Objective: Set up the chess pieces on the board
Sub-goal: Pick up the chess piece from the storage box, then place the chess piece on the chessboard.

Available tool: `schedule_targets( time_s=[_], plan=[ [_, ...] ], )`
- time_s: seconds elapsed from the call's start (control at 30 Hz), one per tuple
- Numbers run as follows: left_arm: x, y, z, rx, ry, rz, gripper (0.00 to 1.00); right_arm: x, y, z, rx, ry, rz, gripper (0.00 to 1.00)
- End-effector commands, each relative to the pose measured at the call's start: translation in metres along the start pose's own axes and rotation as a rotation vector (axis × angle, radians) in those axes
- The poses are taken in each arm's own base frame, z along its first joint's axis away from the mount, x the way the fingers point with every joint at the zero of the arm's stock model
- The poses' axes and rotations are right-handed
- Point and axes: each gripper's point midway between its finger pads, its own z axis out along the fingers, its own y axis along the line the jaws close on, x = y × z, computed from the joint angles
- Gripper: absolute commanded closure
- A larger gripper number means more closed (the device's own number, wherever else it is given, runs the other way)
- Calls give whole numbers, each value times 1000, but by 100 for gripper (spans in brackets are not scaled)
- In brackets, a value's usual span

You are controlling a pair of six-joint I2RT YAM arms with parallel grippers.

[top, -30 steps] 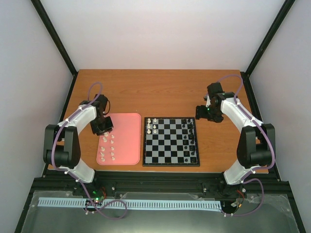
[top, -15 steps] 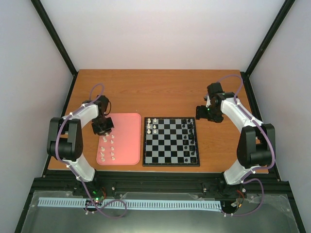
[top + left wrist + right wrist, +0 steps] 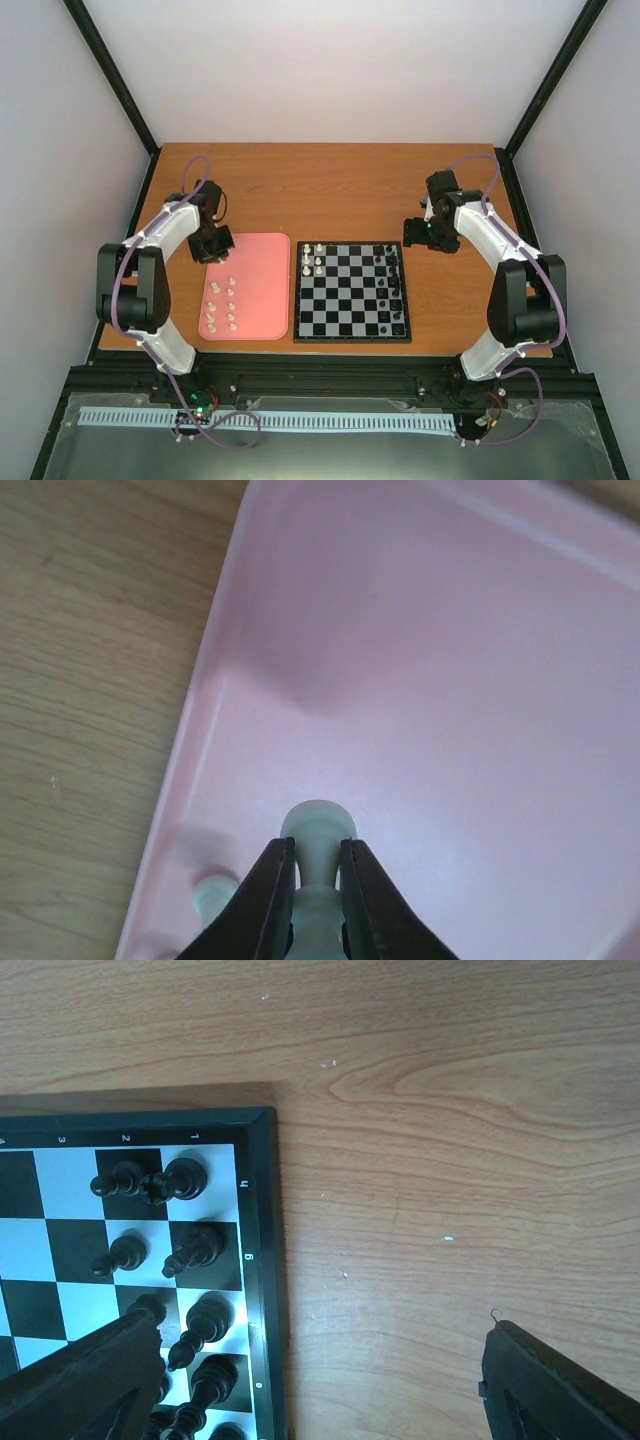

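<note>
Only a few white chess pieces stand on the board, lots more sit in the pink tray, left gripper pinches one piece over the tray's corner & right gripper hangs wide open.

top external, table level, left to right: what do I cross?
pink tray with loose white pieces → chessboard: placed white pieces on its left files, then black pieces on its right files → right gripper, jaws open. Left gripper overlaps the tray, so skipped.
</note>
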Motion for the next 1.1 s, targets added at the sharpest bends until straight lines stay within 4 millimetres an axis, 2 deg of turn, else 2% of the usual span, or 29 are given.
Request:
schedule_targets(
  time_s=[0.0,0.1,0.2,0.33,0.47,0.63,0.9,1.07],
  plan=[
    [-6,-23,-58,97,-78,56,99,-4,0,-5,4,-18,-6,0],
    [9,-52,-82,133,-84,147,99,-5,2,-3,-3,-16,-3,0],
    [37,-90,-94,189,-58,244,99,-7,2,-3,-5,-18,-1,0],
    [82,-135,-96,226,-5,355,99,-7,2,-2,-4,-16,-1,0],
    [115,-162,-89,224,27,432,99,-4,2,-1,-5,-13,-1,0],
    [130,-175,-74,186,63,490,98,-3,1,-1,-3,-15,-2,0],
    [138,-165,-50,137,89,493,98,4,0,3,-4,-3,-4,0],
    [140,-171,-41,170,78,510,97,4,0,5,-8,-1,-3,0]
  ],
)
